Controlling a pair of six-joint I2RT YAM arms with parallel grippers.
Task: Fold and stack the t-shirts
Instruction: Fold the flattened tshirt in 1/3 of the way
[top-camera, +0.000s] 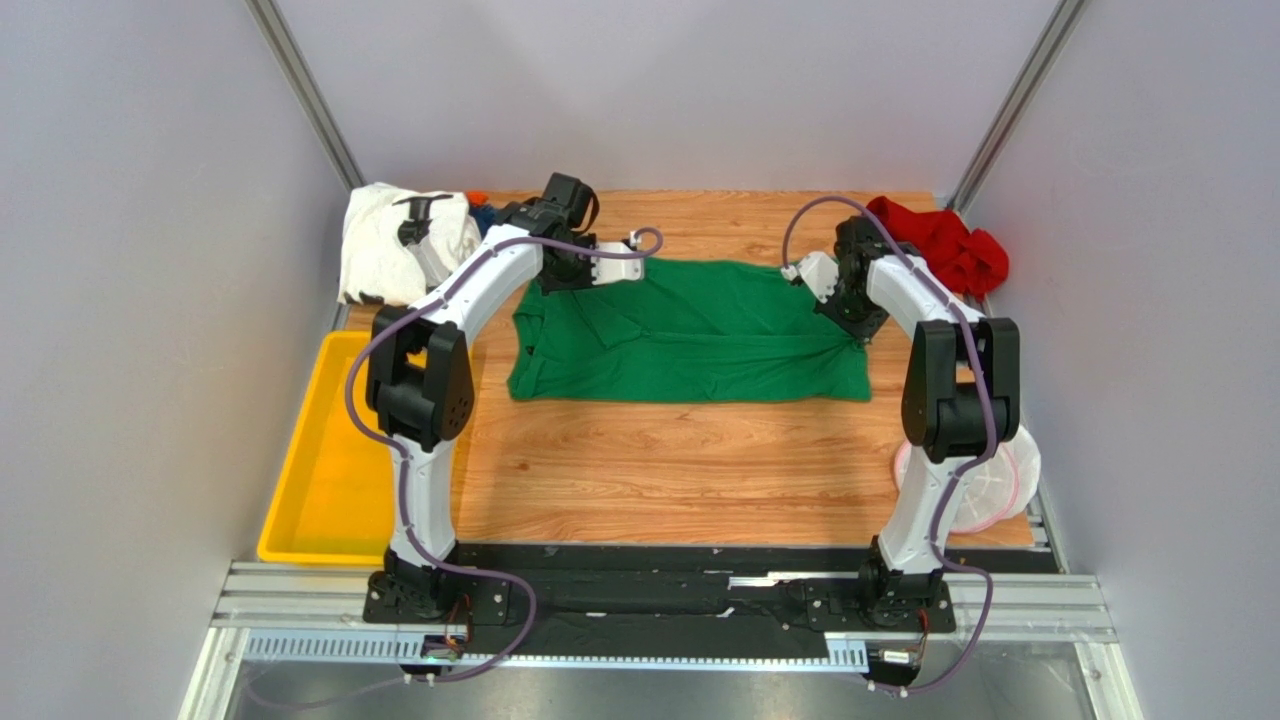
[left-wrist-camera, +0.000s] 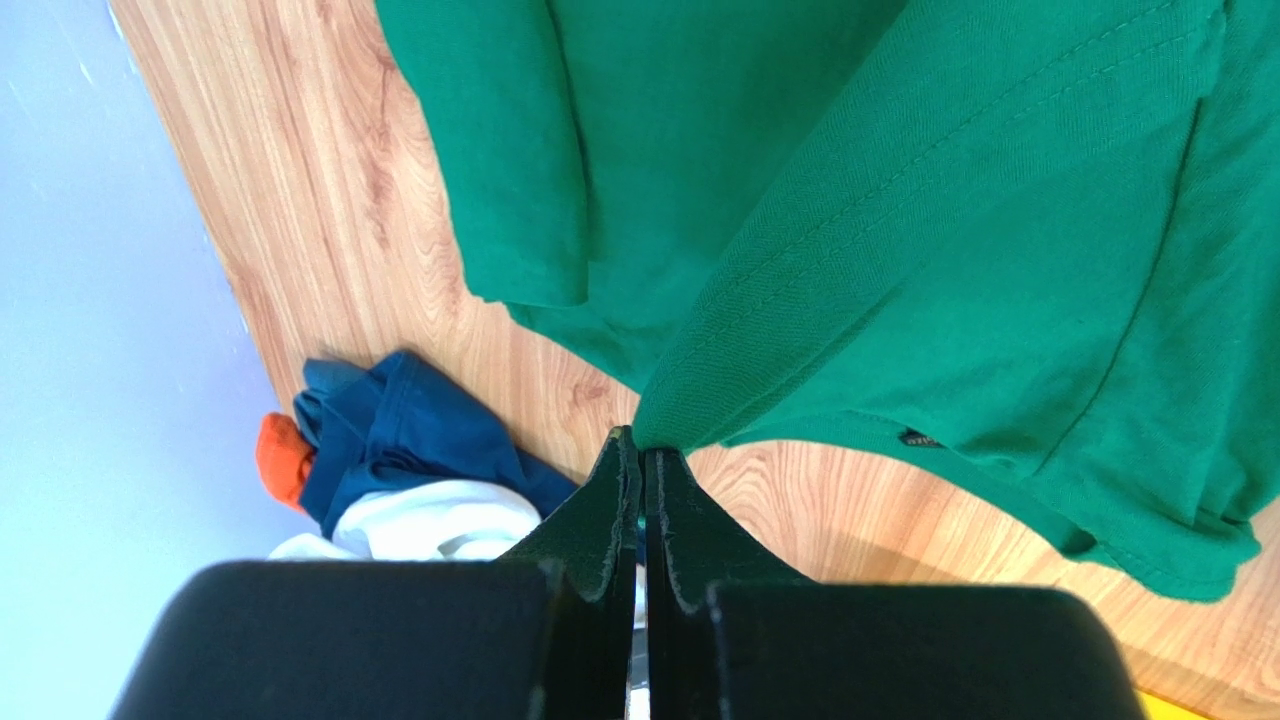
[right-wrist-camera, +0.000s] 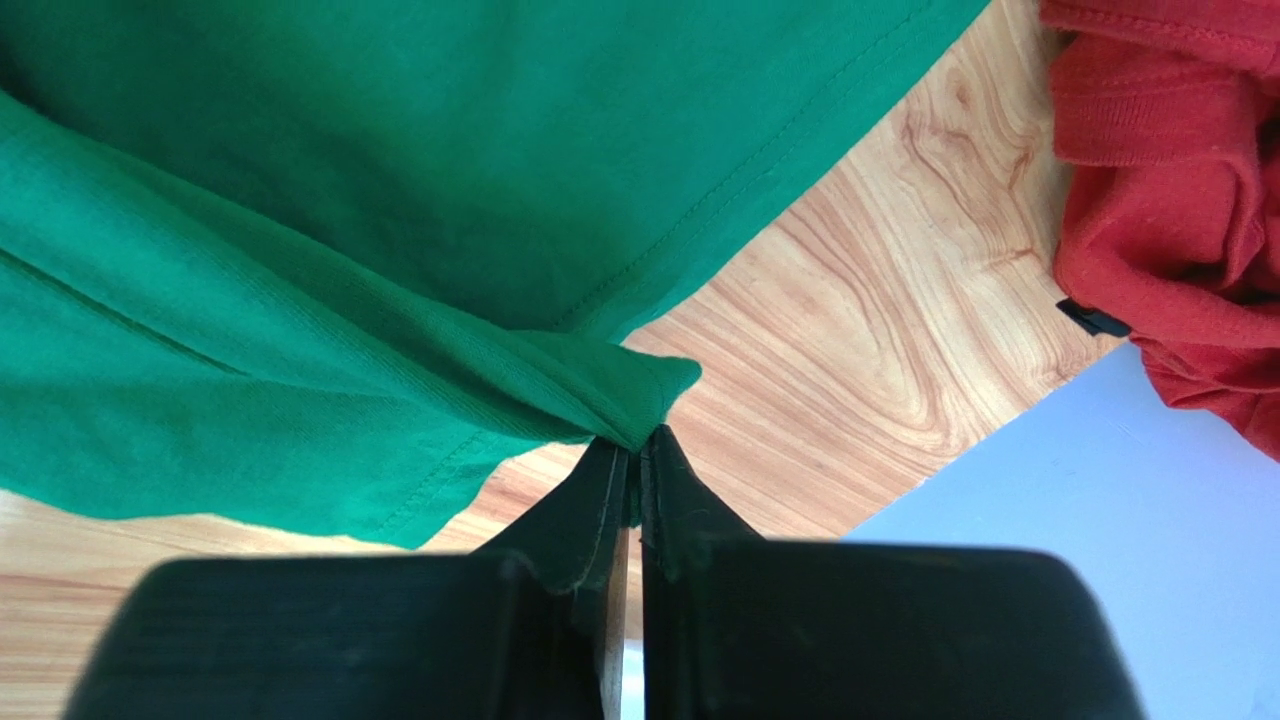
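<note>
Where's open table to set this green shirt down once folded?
Free: the wood strip nearer than the green t-shirt, bordered by the yellow tray, mesh basket and base rail. Crowded: far left corner holds the white t-shirt and dark blue t-shirt; far right, the red t-shirt.

Plain bright green t-shirt (top-camera: 684, 338), red t-shirt (top-camera: 950, 248), white t-shirt (top-camera: 379, 243), dark blue t-shirt (left-wrist-camera: 406, 443), yellow tray (top-camera: 323, 480), wood-grain table (top-camera: 676, 465).

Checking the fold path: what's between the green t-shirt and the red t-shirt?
Only bare wooden table separates the green t-shirt from the red t-shirt. The right wrist view shows that stretch clearly.
</note>
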